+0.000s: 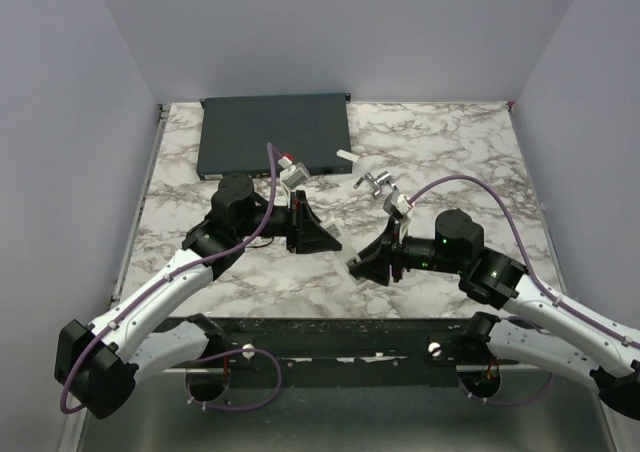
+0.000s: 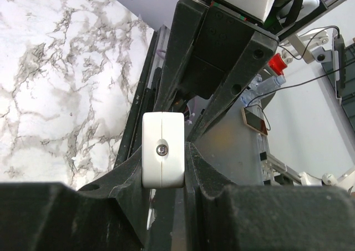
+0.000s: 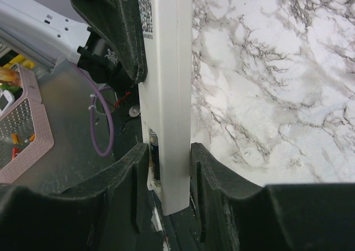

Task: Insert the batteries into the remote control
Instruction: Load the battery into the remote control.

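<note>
Nearest the bases, the remote control [image 3: 166, 68] is being pinched across its sides by the narrow jaws of the right gripper [image 3: 169, 156], with a battery [image 3: 154, 151] showing dark in the open slot beside one pad. Just beyond, its other end is being clamped by the left gripper [image 2: 164, 179], jaws tight on the white end. The bar is being carried above the bench [image 1: 450, 142] by both. Risk: a two-handed squeeze slightly out of line is likely to twist the bar or pop the battery out. Farther back, a small white piece [image 1: 345, 155] — possibly the cover — is lying near the dark-grey box [image 1: 275, 137].
</note>
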